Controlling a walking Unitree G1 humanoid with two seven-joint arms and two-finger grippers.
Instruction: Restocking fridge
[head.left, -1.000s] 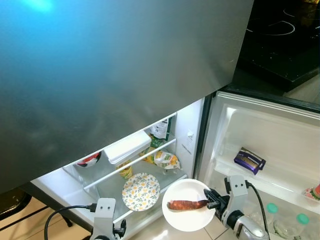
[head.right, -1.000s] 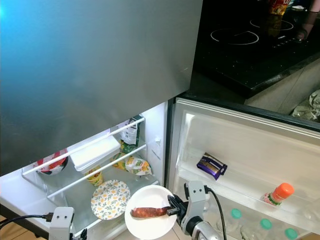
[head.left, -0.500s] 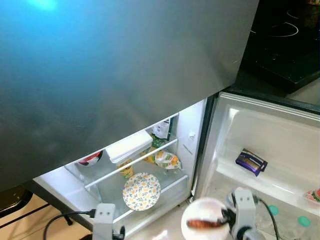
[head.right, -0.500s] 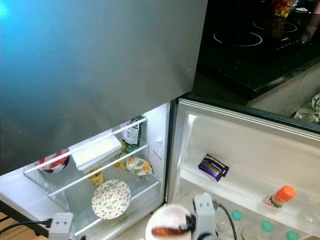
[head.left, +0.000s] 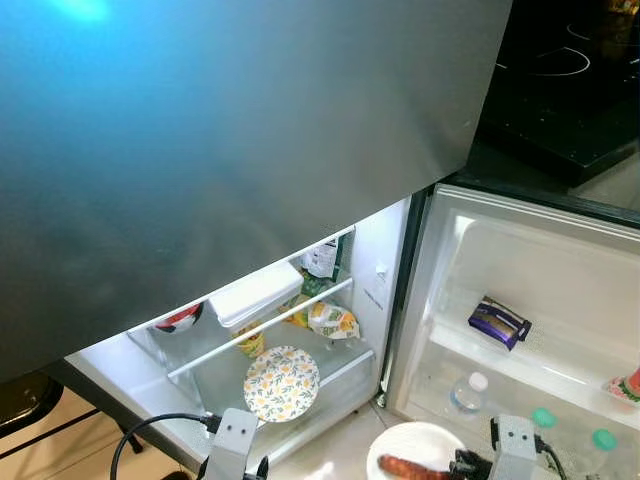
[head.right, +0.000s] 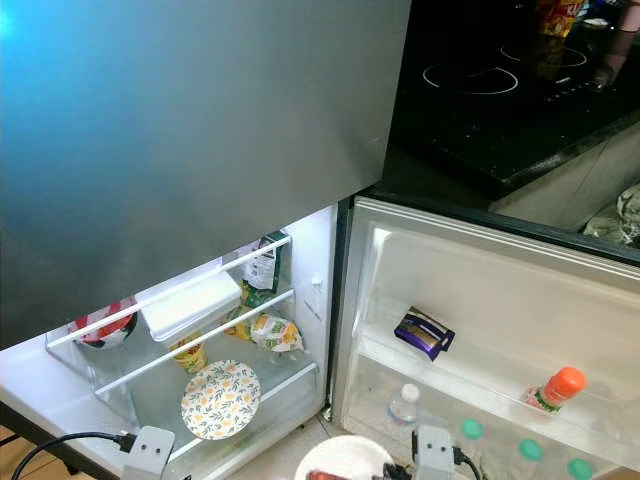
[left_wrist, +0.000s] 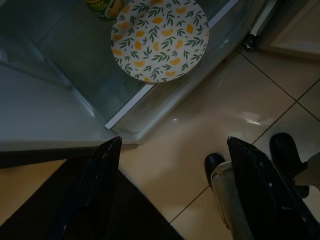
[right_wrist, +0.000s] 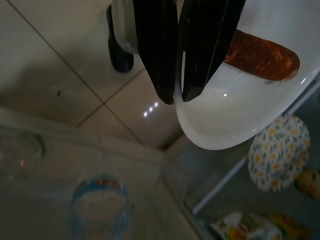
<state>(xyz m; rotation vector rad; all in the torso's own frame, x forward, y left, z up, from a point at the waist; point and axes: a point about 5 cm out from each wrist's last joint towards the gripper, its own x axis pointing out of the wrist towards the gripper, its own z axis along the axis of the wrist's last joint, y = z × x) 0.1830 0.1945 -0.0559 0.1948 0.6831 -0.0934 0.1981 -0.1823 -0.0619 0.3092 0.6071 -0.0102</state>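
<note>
Scene: an open fridge (head.left: 385, 270) seen from above, its grey upper door filling the top of the view and a black cooktop (head.right: 500, 90) on the counter behind.

Right gripper: the right gripper (right_wrist: 177, 95) has its two black fingers pinched nearly shut on the rim of a white plate (right_wrist: 240, 115), low in front of the fridge, over the tiled floor (left_wrist: 210, 135).

Task item: the white plate carries a reddish-brown sausage (right_wrist: 262, 55) lying across it. The plate is outside the fridge, near the bottom front edge of the cabinet, not on any shelf.

Left gripper: the left gripper (left_wrist: 172, 165) hangs empty with its fingers spread wide, above the floor, just in front of the fridge's lower shelf edge.

Lower shelf: a yellow-and-green patterned plate (head.left: 282, 383) sits near the shelf's front edge. Behind it are a yellow cup (head.left: 251, 341) and a bagged food item (head.left: 333, 320).

Upper shelf: a white lidded container (head.left: 255, 292), a carton (head.left: 322, 258) toward the right wall, and a red-and-white bowl (head.left: 178, 320) at the left end.

Door shelves: a purple packet (head.left: 500, 321) on the middle door shelf; bottles (head.right: 405, 405) with white and green caps in the bottom rack; an orange-capped bottle (head.right: 556, 388) further along.

Progress: the fridge already holds several items, but the sausage plate is not yet stored. What seems left is lifting it to a shelf, setting it down in free space, and letting go.
</note>
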